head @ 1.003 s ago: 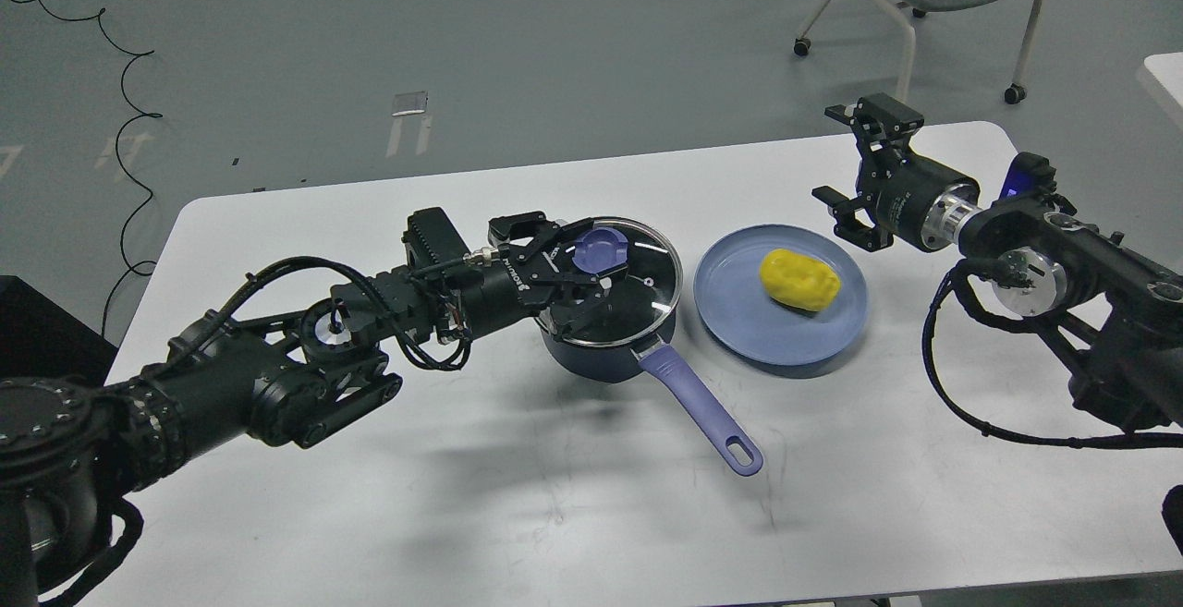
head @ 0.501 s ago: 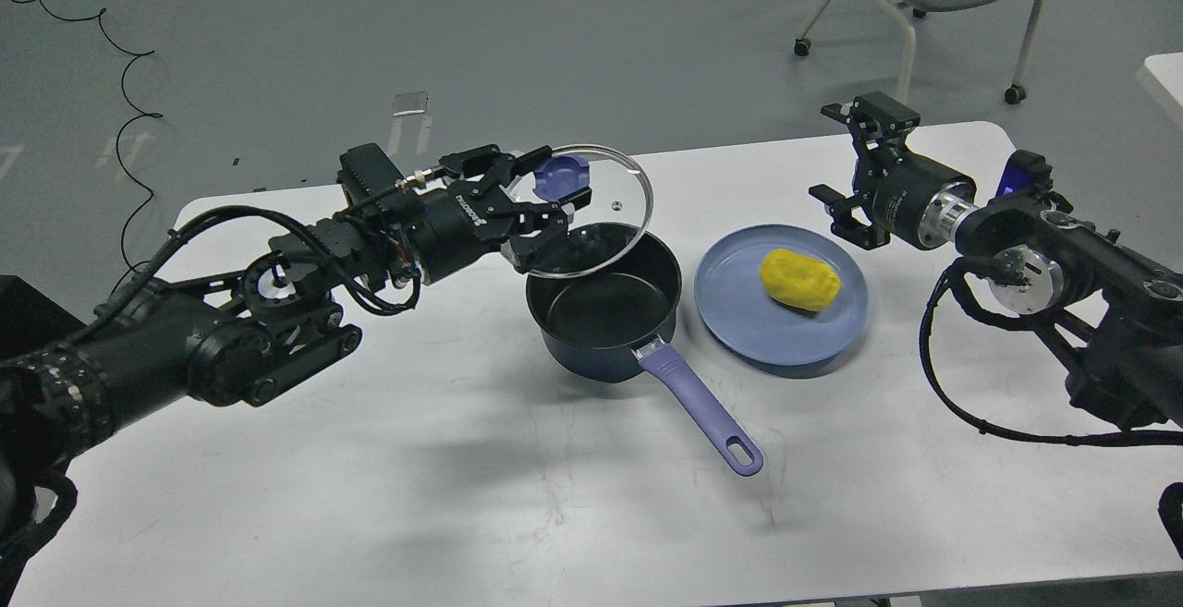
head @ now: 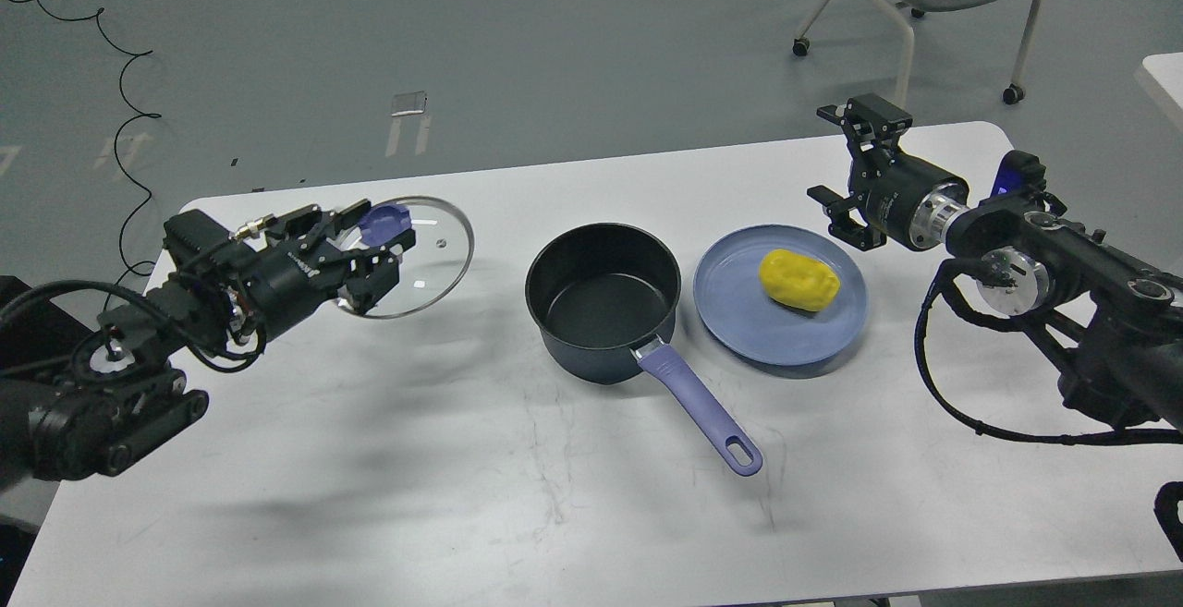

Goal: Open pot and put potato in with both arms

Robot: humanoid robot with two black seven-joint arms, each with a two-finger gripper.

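Potato [head: 799, 280] lay yellow and untouched on the blue plate [head: 739, 330], which sat toward the right half of the desk [head: 462, 496], about midway between its far and near edges. Just left of the plate, close beside it, stood the dark pot [head: 603, 300] near the desk's centre, uncovered, its inside bare, its purple handle [head: 700, 408] angled toward the near edge.

The glass lid [head: 411, 256] was off the pot and well apart from it, held above the desk near the far-left corner. The left gripper [head: 368, 247] had its jaws clamped on the lid's purple knob [head: 384, 220], with the lid tilted slightly; whether its rim touched the desk could not be told.

The right gripper [head: 855, 173] hovered near the far-right corner, just beyond the plate's far-right side, its jaws spread wide and holding nothing.

Judged from this layout, the opening half of the task was done: the pot stood clear and ready to receive. What was left was the whole second half: the right arm had not yet closed on the potato, which needed to be picked up from the plate, carried the short way left over the pot's rim and released inside. The lid also seemed in need of setting down or keeping clear meanwhile.
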